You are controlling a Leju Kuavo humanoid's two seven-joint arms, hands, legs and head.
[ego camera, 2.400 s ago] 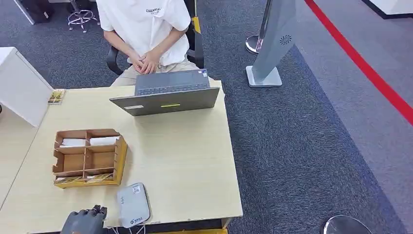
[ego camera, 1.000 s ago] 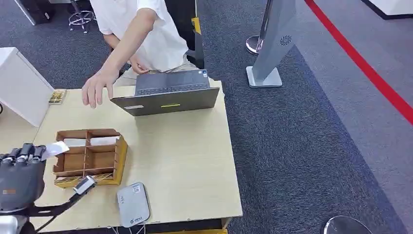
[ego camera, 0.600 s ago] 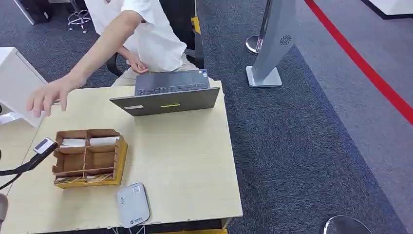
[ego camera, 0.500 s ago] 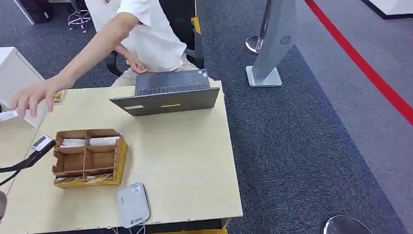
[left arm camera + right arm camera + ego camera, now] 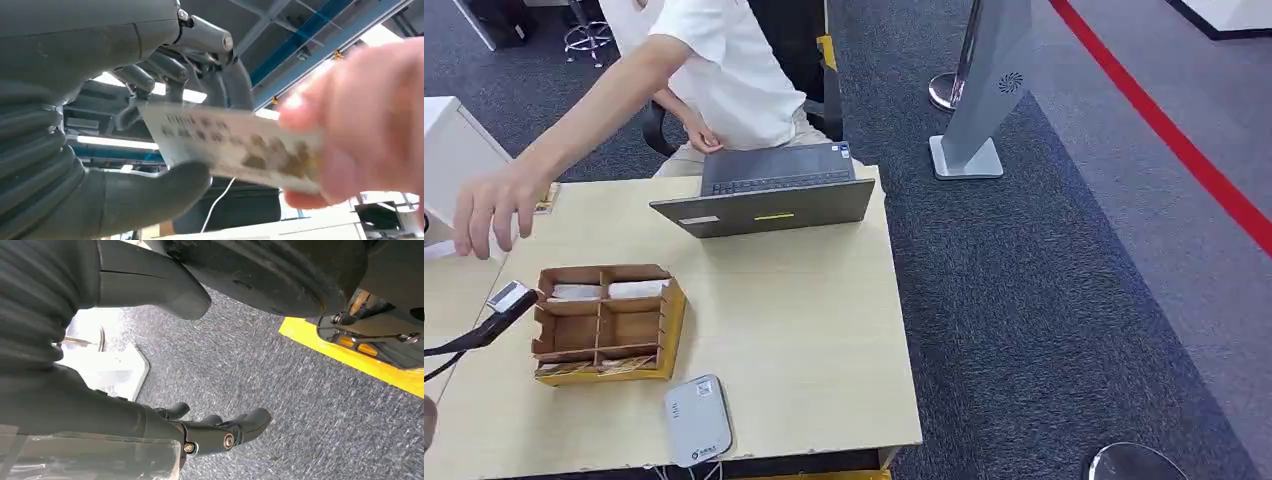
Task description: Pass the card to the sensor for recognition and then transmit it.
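**Handover of the card in progress**

Card (image 5: 235,150), a pale printed rectangle, sat between the thumb and fingers of my left hand (image 5: 125,125) while the person's hand (image 5: 365,125) gripped its far end. I judged recognition finished, since the card was well away from the flat grey sensor box (image 5: 696,420) on the pale wooden table (image 5: 804,330). Only the person drawing the card away remained. My right hand (image 5: 220,432) hung empty above the carpet, fingers loosely curled but apart.

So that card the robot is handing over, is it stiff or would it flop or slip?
Probably fairly stiff: the card juts out flat between the left hand and the person's hand without sagging. It looks thin, so likely light. Its surface seems smooth, so it might slip from a loose pinch, though the blur leaves that uncertain.
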